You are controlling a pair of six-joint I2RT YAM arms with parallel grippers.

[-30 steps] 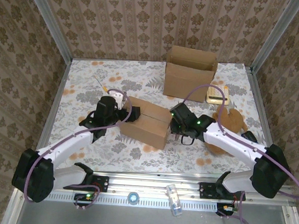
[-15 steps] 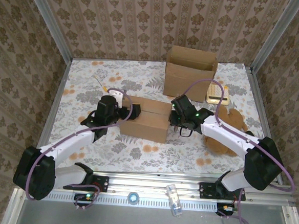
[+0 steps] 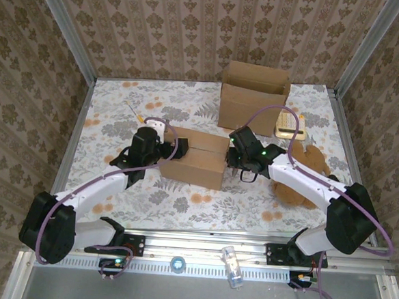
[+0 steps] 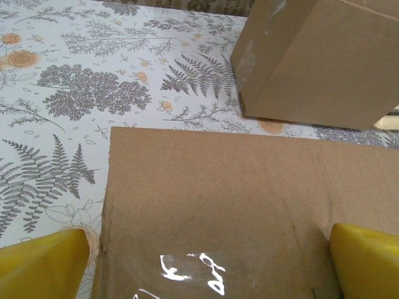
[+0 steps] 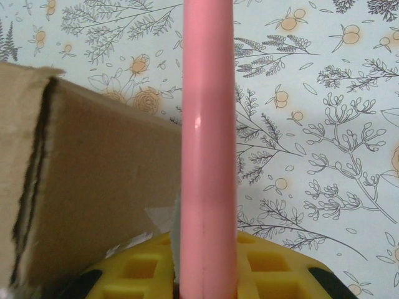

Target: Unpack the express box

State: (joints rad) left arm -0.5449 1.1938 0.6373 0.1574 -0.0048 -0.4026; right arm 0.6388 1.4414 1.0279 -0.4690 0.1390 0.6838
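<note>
1. Two hands meet at one closed express box (image 3: 195, 159), which lies flat near the middle of the floral tabletop (image 3: 120, 103).
2. At the box's left end sits the left hand (image 3: 165, 149). In the left wrist view this hand (image 4: 212, 268) is spread wide, one yellow fingertip (image 4: 43, 265) at each lower corner and the cardboard top between them. I cannot tell whether the tips touch the box.
3. Clear tape (image 4: 187, 268) on the box top catches a glare close to that hand.
4. At the box's right end sits the right hand (image 3: 234, 164). In the right wrist view this hand (image 5: 209, 268) is pinching a pink rod (image 5: 209, 124), which stands straight up from its yellow pads (image 5: 274, 268).
5. The rod is just beside the box's end (image 5: 93, 199). Whether it touches the cardboard is unclear.
6. Farther back and to the right stands a second cardboard box (image 3: 253, 98), upright with its top open, apart from the closed one.
7. Right of that lie a cream-coloured object (image 3: 290, 126) and a brown plush toy (image 3: 308, 164), the toy partly behind the right arm.
</note>
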